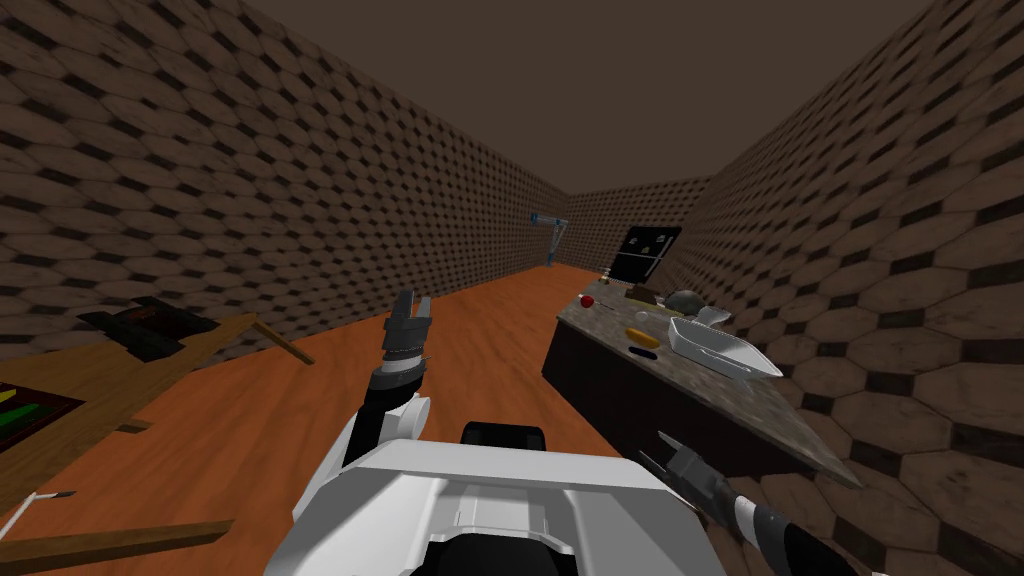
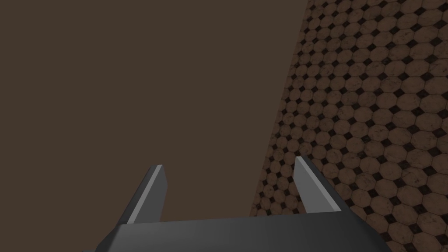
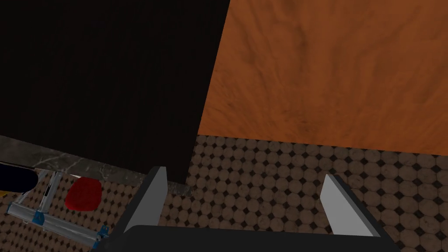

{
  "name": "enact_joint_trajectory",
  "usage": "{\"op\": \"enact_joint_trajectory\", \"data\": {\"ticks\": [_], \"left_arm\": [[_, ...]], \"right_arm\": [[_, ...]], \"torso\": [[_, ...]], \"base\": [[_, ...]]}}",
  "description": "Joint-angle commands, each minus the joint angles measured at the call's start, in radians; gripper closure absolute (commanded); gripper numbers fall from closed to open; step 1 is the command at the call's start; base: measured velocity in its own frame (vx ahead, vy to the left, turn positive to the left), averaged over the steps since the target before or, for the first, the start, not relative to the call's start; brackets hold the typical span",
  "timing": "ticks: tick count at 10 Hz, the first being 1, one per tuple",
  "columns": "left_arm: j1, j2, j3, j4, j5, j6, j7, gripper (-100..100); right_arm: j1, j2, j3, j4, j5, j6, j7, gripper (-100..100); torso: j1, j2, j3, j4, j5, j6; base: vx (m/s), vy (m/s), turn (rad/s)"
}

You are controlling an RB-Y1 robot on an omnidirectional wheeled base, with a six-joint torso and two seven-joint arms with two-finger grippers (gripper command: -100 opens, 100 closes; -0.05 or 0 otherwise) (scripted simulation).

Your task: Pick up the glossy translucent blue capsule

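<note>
The capsule (image 1: 643, 352) is a small dark blue oblong lying on the stone-topped counter (image 1: 700, 395) to my right, between a yellow-orange item (image 1: 641, 335) and the counter's front edge. In the right wrist view a dark blue rounded shape (image 3: 15, 179) shows on the countertop's edge, far from the fingers. My right gripper (image 1: 655, 450) (image 3: 245, 197) hangs low beside the counter's near end, open and empty, facing the counter's dark side panel (image 3: 100, 78). My left gripper (image 1: 414, 305) (image 2: 229, 183) is raised over the floor, open and empty.
On the counter also lie a white tray (image 1: 722, 350), a red ball (image 1: 587, 300) (image 3: 83, 194), a grey lump (image 1: 685, 298) and small items further back. A wooden table (image 1: 90, 390) stands at left. Orange floor (image 1: 480, 330) runs between them.
</note>
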State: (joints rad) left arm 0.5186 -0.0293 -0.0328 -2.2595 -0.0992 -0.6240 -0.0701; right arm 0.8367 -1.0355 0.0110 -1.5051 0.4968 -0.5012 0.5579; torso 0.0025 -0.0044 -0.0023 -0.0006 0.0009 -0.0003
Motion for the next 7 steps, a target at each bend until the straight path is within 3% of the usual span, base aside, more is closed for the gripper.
{"op": "enact_joint_trajectory", "data": {"ticks": [1,2,3,4,7], "left_arm": [[0.0,0.0,0.0,0.0,0.0,0.0,0.0,0],[0.0,0.0,0.0,0.0,0.0,0.0,0.0,0],[0.0,0.0,0.0,0.0,0.0,0.0,0.0,0],[0.0,0.0,0.0,0.0,0.0,0.0,0.0,0],[0.0,0.0,0.0,0.0,0.0,0.0,0.0,0]], "right_arm": [[0.014,-0.041,-0.001,0.011,0.012,0.012,0.006,-100],[0.023,-0.074,0.004,0.058,0.037,0.02,0.02,-100],[0.023,-0.094,0.004,0.058,0.037,0.02,0.02,-100],[0.031,-0.131,0.011,0.103,0.061,0.028,0.033,-100],[0.038,-0.194,0.018,0.147,0.084,0.036,0.044,-100]], "torso": [[0.0,0.0,0.0,0.0,0.0,0.0],[0.0,0.0,0.0,0.0,0.0,0.0],[0.002,0.0,0.0,0.0,0.0,0.0],[0.001,0.0,0.0,0.0,0.0,0.0],[-0.001,-0.001,-0.001,0.0,0.0,0.0]], "base": [[0.056,0.053,0.039],[0.068,0.077,0.065],[0.06,0.062,0.049],[0.082,0.05,0.098],[0.079,0.031,0.061]]}}
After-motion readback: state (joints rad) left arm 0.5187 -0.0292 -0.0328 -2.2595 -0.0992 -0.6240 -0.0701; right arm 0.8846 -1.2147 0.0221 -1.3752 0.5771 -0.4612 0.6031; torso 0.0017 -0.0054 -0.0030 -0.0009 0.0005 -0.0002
